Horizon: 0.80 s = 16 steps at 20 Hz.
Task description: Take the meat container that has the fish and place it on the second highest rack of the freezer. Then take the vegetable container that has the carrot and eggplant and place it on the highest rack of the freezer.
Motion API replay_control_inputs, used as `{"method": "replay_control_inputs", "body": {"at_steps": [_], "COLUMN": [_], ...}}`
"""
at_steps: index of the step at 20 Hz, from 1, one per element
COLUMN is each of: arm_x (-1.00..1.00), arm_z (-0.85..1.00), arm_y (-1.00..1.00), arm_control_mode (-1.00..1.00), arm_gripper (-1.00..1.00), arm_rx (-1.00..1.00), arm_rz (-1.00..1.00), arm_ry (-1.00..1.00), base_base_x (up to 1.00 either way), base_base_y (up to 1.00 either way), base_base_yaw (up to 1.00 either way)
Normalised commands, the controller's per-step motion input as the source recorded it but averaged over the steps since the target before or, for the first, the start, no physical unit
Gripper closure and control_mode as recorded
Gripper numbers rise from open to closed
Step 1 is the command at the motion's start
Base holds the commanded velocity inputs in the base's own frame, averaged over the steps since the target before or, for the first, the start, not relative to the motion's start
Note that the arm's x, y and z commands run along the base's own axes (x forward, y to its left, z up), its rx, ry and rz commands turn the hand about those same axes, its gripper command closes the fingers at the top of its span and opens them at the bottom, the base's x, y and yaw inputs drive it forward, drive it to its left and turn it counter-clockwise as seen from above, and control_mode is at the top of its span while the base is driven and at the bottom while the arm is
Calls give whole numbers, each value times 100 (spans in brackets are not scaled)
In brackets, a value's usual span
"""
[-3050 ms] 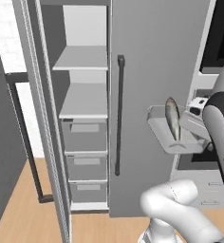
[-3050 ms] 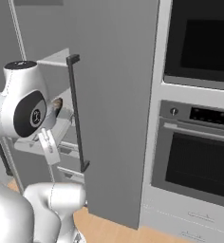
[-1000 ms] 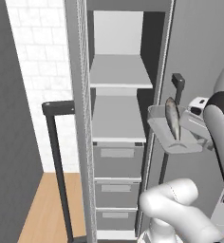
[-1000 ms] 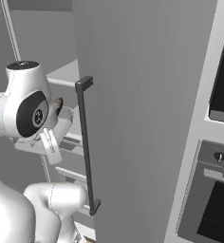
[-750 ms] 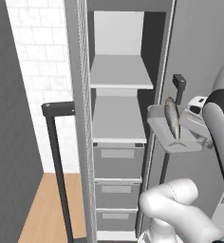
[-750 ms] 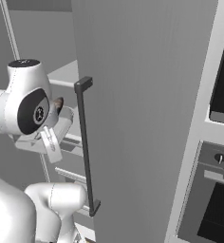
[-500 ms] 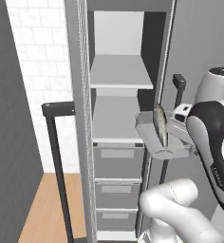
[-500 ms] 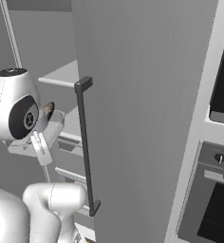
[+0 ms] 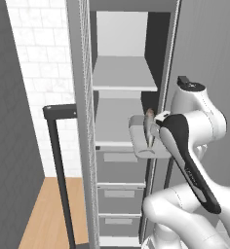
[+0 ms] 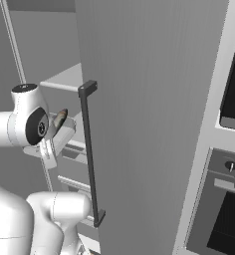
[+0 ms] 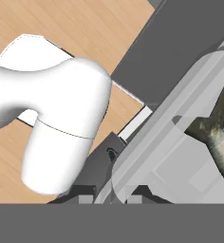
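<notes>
One fish (image 9: 148,127) container (image 9: 139,141) in hand (image 9: 158,130), beside freezer rack (image 9: 118,127).

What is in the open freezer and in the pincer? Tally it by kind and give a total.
Racks: 2
Drawers: 3
Container: 1
Fish: 1
Total: 7
</notes>
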Motion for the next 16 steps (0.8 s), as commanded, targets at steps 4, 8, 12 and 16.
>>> {"method": "replay_control_inputs", "body": {"at_steps": [4, 8, 12, 16], "arm_x": [65, 28, 37, 80], "arm_z": [-19, -19, -28, -26], "arm_y": [46, 27, 12, 3], "arm_control_mode": [-100, -100, -100, -100], "arm_gripper": [100, 100, 100, 100], "arm_rx": [-2, 0, 0, -2], "arm_rz": [-4, -5, -4, 0], "arm_ry": [15, 5, 3, 1], "base_base_x": [0, 0, 0, 0], "base_base_y": [0, 0, 0, 0], "base_base_yaw": [0, 0, 0, 0]}}
